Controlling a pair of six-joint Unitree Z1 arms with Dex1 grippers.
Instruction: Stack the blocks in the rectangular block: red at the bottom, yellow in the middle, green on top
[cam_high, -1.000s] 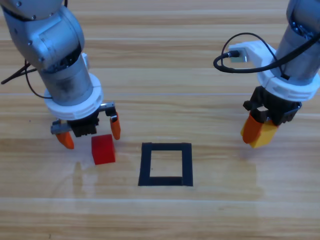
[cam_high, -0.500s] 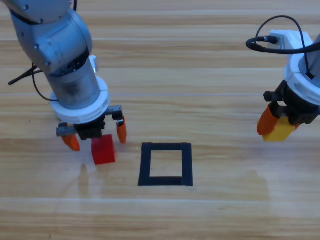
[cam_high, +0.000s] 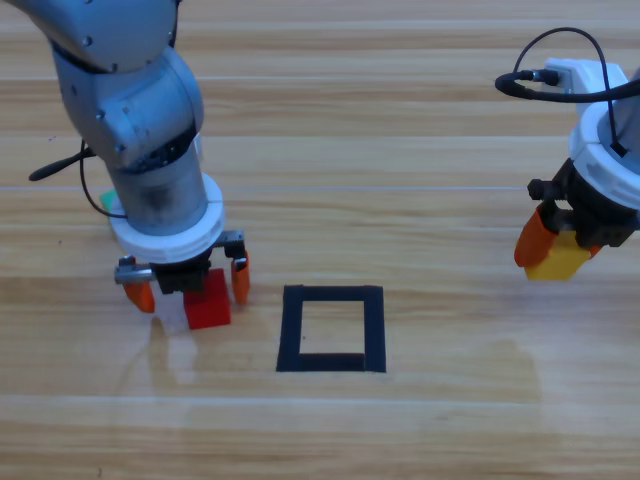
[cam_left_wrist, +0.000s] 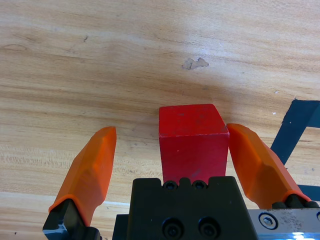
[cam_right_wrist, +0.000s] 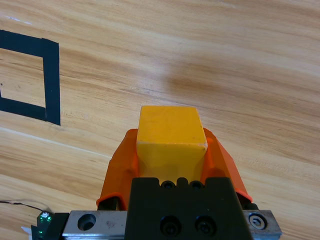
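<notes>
Left tool (cam_high: 187, 288) low over the wooden worktop (cam_high: 400, 130), jaws spread wide on either side of the red cube (cam_high: 208, 299). In the left wrist view, red cube (cam_left_wrist: 192, 137) sitting between the orange jaws, nearer the right-hand one and about touching it, with a clear gap of bare wood to the left-hand one; not gripped. Cube resting flat on the worktop, just left of the black tape rectangle (cam_high: 332, 328) and outside it. Corner of that tape outline (cam_left_wrist: 300, 120) showing at the right edge of the left wrist view. Bare wood inside the rectangle.

Right tool (cam_high: 552, 250) far off on the right side of the scene, well apart from the rectangle, jaws closed narrow on the yellow cube (cam_high: 556, 260). In the right wrist view, yellow cube (cam_right_wrist: 171, 137) clamped squarely between the two jaws of the tool (cam_right_wrist: 170, 150), its top face level, wood grain below; tape outline (cam_right_wrist: 35, 80) at the left of that view, well apart from the cube.

Small patch of teal-green (cam_high: 109, 203) peeking out behind the left arm's wrist at the far left, mostly hidden by the arm; cannot tell more than its colour and that it lies on the worktop, beyond the red cube and well left of the rectangle.
</notes>
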